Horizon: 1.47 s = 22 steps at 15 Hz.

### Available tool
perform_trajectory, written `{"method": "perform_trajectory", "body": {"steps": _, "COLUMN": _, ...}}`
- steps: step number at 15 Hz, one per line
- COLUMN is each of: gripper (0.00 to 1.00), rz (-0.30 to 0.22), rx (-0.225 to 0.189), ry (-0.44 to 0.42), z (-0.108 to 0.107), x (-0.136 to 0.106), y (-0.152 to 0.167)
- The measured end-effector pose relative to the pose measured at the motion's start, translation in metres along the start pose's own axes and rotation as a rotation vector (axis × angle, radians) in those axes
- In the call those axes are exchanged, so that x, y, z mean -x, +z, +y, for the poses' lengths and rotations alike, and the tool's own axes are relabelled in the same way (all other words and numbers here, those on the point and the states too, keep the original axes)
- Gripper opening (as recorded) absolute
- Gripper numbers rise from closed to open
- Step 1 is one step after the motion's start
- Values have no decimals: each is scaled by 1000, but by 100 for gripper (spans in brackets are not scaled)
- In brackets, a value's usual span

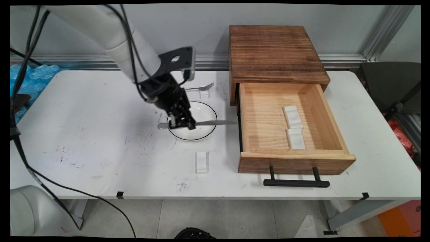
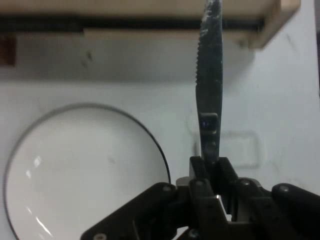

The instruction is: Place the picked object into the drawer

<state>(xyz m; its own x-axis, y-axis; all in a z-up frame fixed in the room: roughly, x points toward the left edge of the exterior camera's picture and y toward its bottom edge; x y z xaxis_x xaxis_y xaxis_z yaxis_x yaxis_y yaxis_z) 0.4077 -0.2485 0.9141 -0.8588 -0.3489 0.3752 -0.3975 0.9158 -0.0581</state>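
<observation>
Gripping a table knife (image 1: 201,123) by its handle, my gripper (image 1: 181,125) is clamped so the blade runs level over the black-rimmed plate (image 1: 205,114) toward the open wooden drawer (image 1: 268,121), where two white rests (image 1: 294,127) lie, the fork (image 1: 201,88) sitting farther back.

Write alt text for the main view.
A black two-finger hand holds a silver table knife level above a white black-rimmed plate on a white table. To the right, a wooden box's open drawer holds two small white rests.
</observation>
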Motion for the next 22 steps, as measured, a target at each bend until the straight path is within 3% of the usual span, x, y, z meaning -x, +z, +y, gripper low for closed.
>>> {"method": "perform_trajectory", "body": {"steps": 9, "gripper": 0, "rz": 121, "rx": -5, "ry": 19, "z": -21, "x": -97, "y": -8}}
{"method": "perform_trajectory", "body": {"steps": 14, "gripper": 0, "rz": 168, "rx": 9, "ry": 29, "z": -22, "x": -148, "y": 8}}
{"method": "perform_trajectory", "body": {"steps": 22, "gripper": 0, "rz": 227, "rx": 19, "ry": 40, "z": -21, "x": -207, "y": 41}}
